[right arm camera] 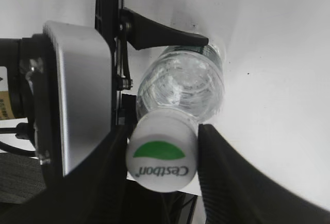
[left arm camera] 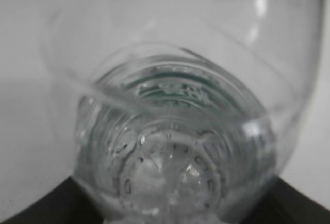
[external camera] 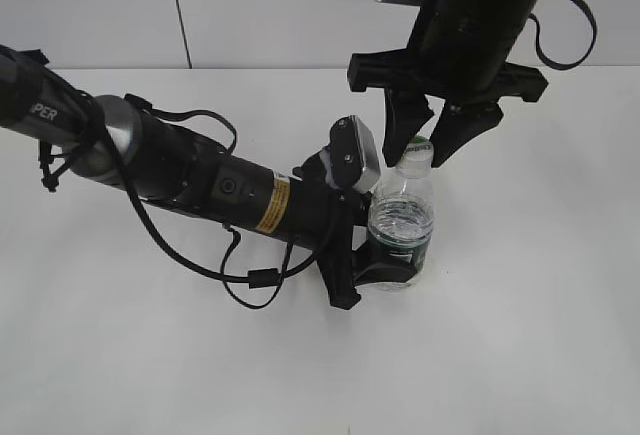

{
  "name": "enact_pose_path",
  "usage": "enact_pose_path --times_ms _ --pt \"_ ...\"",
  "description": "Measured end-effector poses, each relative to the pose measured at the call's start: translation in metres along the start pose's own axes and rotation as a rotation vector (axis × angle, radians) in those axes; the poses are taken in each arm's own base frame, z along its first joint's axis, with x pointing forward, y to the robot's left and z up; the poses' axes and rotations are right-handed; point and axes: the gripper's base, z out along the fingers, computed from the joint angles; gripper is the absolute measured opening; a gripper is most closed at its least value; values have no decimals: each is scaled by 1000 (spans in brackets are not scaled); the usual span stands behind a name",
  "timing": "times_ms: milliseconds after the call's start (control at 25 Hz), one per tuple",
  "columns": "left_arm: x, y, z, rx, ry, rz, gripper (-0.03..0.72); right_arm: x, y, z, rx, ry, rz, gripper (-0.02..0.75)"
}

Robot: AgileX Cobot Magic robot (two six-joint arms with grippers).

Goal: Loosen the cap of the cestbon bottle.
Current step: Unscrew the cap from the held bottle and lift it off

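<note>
The cestbon bottle (external camera: 402, 221) stands upright near the middle of the white table (external camera: 540, 335). The left gripper (external camera: 385, 273) reaches in from the left and is clamped around the bottle's lower body at the green label. From above, the right gripper (external camera: 432, 141) straddles the cap (right arm camera: 161, 155), a finger (right arm camera: 227, 183) on either side; the fingers seem to touch it, though the contact is hard to judge.
</note>
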Motion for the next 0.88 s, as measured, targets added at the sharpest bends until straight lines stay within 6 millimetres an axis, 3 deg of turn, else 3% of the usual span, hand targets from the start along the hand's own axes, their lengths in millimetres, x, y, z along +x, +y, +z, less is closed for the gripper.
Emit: enact_pose_path --times_ms 320,480,680,880 --pt "0 0 0 0 0 -1 414 0 0 0 -1 0 -87 313" --pt "0 0 0 0 0 1 414 -1 0 0 1 -6 -367 312" --pt "0 0 0 0 -1 1 414 -1 0 0 2 -15 -867 307" --pt "0 0 0 0 -1 1 414 -1 1 0 2 -15 -995 306"
